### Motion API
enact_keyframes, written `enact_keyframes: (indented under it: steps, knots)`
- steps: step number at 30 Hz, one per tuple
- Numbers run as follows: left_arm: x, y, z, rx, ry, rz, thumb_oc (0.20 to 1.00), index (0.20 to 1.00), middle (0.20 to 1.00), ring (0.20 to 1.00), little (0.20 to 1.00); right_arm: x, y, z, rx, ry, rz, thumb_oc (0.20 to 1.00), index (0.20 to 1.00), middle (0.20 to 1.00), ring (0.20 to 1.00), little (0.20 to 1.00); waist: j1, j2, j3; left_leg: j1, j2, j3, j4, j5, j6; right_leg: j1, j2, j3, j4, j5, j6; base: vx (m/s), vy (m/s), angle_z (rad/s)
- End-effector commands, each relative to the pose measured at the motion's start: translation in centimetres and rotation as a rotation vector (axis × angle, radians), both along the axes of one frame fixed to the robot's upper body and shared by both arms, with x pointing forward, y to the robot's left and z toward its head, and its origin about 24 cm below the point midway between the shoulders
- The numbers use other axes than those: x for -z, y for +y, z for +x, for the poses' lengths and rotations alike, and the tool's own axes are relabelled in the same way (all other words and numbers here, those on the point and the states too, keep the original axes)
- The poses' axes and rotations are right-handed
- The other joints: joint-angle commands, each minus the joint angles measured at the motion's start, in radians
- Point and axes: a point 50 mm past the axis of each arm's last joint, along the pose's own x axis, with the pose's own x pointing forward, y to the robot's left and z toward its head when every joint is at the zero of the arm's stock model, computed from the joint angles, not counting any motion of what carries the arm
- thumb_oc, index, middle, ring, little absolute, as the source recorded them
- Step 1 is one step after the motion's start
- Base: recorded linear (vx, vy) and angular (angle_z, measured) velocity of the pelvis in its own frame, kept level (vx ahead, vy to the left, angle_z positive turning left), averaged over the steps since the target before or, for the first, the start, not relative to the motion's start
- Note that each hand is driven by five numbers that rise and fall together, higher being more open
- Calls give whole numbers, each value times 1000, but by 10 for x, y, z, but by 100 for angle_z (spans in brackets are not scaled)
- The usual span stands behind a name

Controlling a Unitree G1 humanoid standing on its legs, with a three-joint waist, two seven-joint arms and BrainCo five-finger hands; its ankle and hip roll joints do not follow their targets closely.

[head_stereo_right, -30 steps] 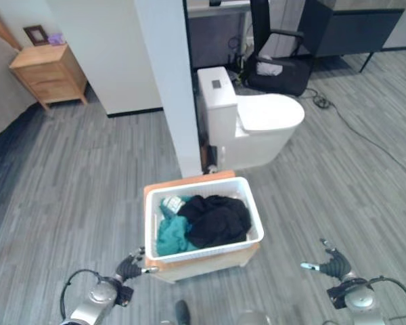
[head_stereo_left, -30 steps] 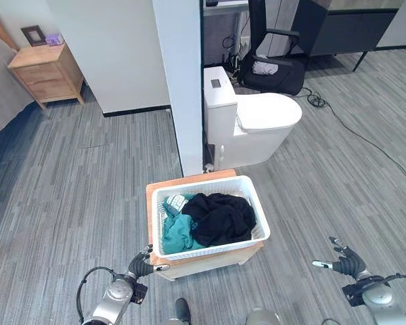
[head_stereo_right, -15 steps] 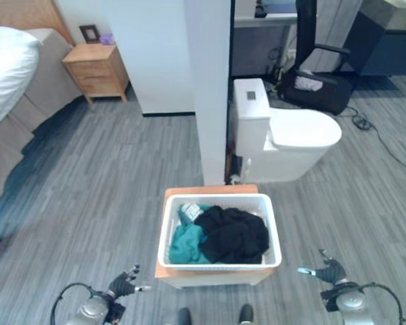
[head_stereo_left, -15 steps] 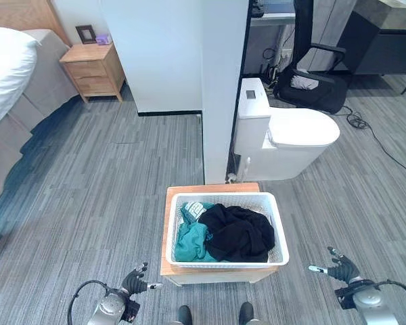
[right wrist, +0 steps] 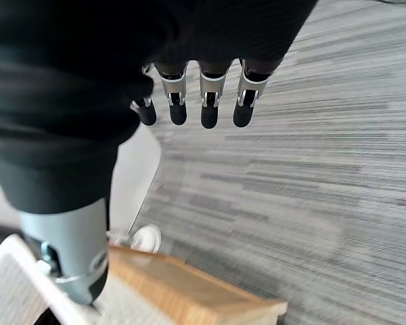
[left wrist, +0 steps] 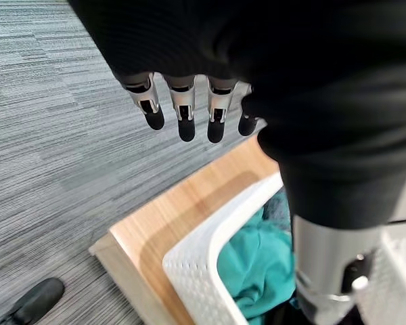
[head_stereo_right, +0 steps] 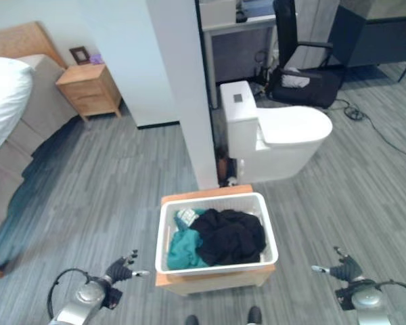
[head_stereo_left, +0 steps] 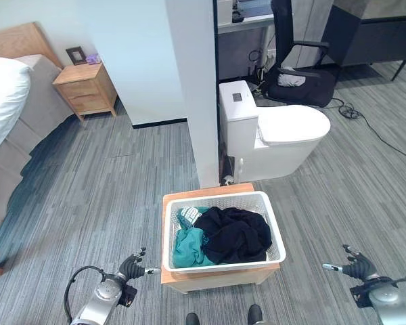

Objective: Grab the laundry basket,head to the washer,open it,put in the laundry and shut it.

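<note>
While the laundry basket sits untouched, left hand and right hand hover with fingers apart.

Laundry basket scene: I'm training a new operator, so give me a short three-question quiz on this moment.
1. True or false: the left hand is gripping the laundry basket.
2. What does the basket stand on? A) the bed B) a low wooden stand C) the toilet lid
3. Fill in: the clothes in the basket are a black garment and a ____ one.

Key:
1. False; both the left hand and the right hand are open and apart from the basket, one on each side.
2. B, the wooden stand.
3. Teal.
</note>
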Motion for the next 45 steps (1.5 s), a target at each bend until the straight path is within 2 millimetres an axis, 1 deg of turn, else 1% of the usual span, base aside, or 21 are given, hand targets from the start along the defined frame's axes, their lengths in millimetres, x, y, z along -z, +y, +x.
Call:
enact_keyframes:
  steps: [1, 2, 3, 4, 5, 6, 7, 8, 10, 12, 14, 15, 20, 24, 25, 28, 29, 30, 32, 39, 45]
  knots:
    - [-7, 4, 27, -38, -43, 7, 1000, 1000, 1000, 1000, 1000, -21, 0, 34, -50, -82, -49, 1000, 1000, 1000, 1000, 1000, 10, -47, 20, -4, 45, 1, 18, 6, -59, 42, -56, -5, 8, -10, 82, -13, 37, -1]
    - [5, -2, 27, -67, 31, 18, 1000, 1000, 1000, 1000, 1000, -20, 13, 52, -79, -93, -38, 1000, 1000, 1000, 1000, 1000, 2, -45, 19, -9, 46, 11, 18, 6, -60, 28, -58, 4, 8, -2, 85, -4, 37, -3]
    - [8, -3, 29, -75, 56, 32, 1000, 1000, 1000, 1000, 1000, -18, 19, 61, -87, -90, -31, 1000, 1000, 1000, 1000, 1000, -2, -44, 20, -12, 46, 17, 18, 7, -60, 22, -58, 10, 8, 1, 85, -3, 37, -3]
    - [8, -3, 31, -77, 52, 31, 1000, 1000, 1000, 1000, 1000, -18, 20, 63, -88, -94, -32, 1000, 1000, 1000, 1000, 1000, -2, -44, 22, -12, 46, 18, 18, 7, -60, 20, -58, 11, 8, 2, 85, -5, 27, -11]
    - [8, -5, 35, -88, 65, 37, 1000, 1000, 1000, 1000, 1000, -19, 25, 73, -100, -96, -31, 1000, 1000, 1000, 1000, 1000, -6, -43, 25, -15, 46, 24, 18, 7, -61, 13, -59, 16, 8, 7, 86, -31, 41, -23]
    - [9, -7, 40, -107, 98, 44, 1000, 1000, 1000, 1000, 1000, -23, 37, 91, -136, -99, -42, 1000, 1000, 1000, 1000, 1000, -12, -43, 29, -25, 46, 32, 18, 9, -61, -5, -60, 26, 8, 16, 88, -31, 41, -22]
    - [9, -7, 41, -109, 94, 43, 1000, 1000, 1000, 1000, 1000, -24, 37, 93, -137, -103, -43, 1000, 1000, 1000, 1000, 1000, -13, -43, 30, -26, 46, 33, 18, 9, -61, -7, -60, 27, 8, 16, 88, -50, 59, -26]
    - [4, -13, 52, -84, 97, 62, 1000, 1000, 1000, 1000, 1000, -30, 50, 111, -187, -94, -73, 1000, 1000, 1000, 1000, 1000, -23, -43, 39, -36, 46, 44, 18, 10, -61, -26, -62, 38, 8, 29, 89, -45, 47, -21]
    - [-4, -15, 65, -63, 84, 89, 1000, 1000, 1000, 1000, 1000, -33, 61, 125, -215, -87, -74, 1000, 1000, 1000, 1000, 1000, -30, -42, 51, -48, 46, 49, 18, 14, -60, -43, -62, 46, 8, 36, 89, -61, 55, -21]
    - [-16, -11, 80, -65, 65, 131, 1000, 1000, 1000, 1000, 1000, -39, 69, 141, -215, -67, -74, 1000, 1000, 1000, 1000, 1000, -39, -46, 68, -64, 48, 56, 18, 20, -60, -67, -64, 56, 8, 49, 88, -67, 45, -6]
    - [-27, -7, 92, -63, 45, 168, 1000, 1000, 1000, 1000, 1000, -40, 73, 150, -210, -27, -86, 1000, 1000, 1000, 1000, 1000, -39, -50, 80, -77, 49, 54, 18, 26, -61, -79, -66, 58, 8, 55, 88, -52, 21, -5]
    - [-28, -7, 93, -65, 42, 168, 1000, 1000, 1000, 1000, 1000, -41, 74, 151, -211, -30, -86, 1000, 1000, 1000, 1000, 1000, -41, -50, 82, -78, 49, 54, 18, 26, -61, -80, -66, 58, 8, 55, 88, -50, 15, -7]
    - [-57, 8, 118, -90, -2, 254, 1000, 1000, 1000, 1000, 1000, -40, 84, 161, -172, 104, -67, 1000, 1000, 1000, 1000, 1000, -37, -62, 108, -110, 50, 47, 18, 42, -61, -110, -67, 62, 8, 69, 84, -33, 6, -3]
    - [-65, 11, 124, -90, -14, 277, 1000, 1000, 1000, 1000, 1000, -39, 94, 164, -178, 134, -43, 1000, 1000, 1000, 1000, 1000, -35, -67, 114, -114, 50, 41, 18, 45, -61, -111, -66, 58, 8, 70, 83, 2, 0, 2]
    - [-67, 13, 125, -94, -16, 290, 1000, 1000, 1000, 1000, 1000, -39, 102, 165, -179, 134, -6, 1000, 1000, 1000, 1000, 1000, -35, -71, 118, -117, 49, 39, 18, 45, -60, -113, -65, 58, 8, 70, 82, 0, 0, 0]
    - [-67, 14, 124, -96, -14, 295, 1000, 1000, 1000, 1000, 1000, -41, 114, 170, -181, 100, 44, 1000, 1000, 1000, 1000, 1000, -37, -75, 122, -118, 49, 40, 18, 43, -59, -116, -64, 61, 8, 70, 82, 0, 0, 0]
    - [-64, 13, 122, -112, -18, 283, 1000, 1000, 1000, 1000, 1000, -45, 130, 176, -176, 2, 125, 1000, 1000, 1000, 1000, 1000, -42, -77, 124, -116, 48, 48, 18, 41, -58, -120, -63, 70, 8, 72, 84, 0, 0, 0]
    - [-64, 13, 122, -112, -18, 284, 1000, 1000, 1000, 1000, 1000, -44, 130, 176, -175, 3, 125, 1000, 1000, 1000, 1000, 1000, -40, -78, 124, -115, 48, 49, 18, 41, -58, -120, -63, 71, 8, 72, 84, 32, 48, -9]
    - [-59, 10, 119, -138, -36, 244, 1000, 1000, 1000, 1000, 1000, -48, 140, 178, -187, -115, 180, 1000, 1000, 1000, 1000, 1000, -50, -76, 126, -114, 47, 60, 18, 33, -56, -127, -63, 83, 8, 71, 87, 36, 50, -13]
    - [-52, -14, 119, -105, -57, 179, 1000, 1000, 1000, 1000, 1000, -48, 146, 170, -200, -218, 256, 1000, 1000, 1000, 1000, 1000, -53, -67, 120, -105, 39, 55, 18, 21, -50, -108, -75, 64, 8, 62, 93, 30, 31, -1]
    - [-45, -12, 113, -94, -21, 202, 1000, 1000, 1000, 1000, 1000, -35, 151, 159, -230, -155, 320, 1000, 1000, 1000, 1000, 1000, -60, -80, 104, -81, 39, 55, 18, 15, -49, -74, -75, 52, 8, 54, 91, 30, 12, 2]
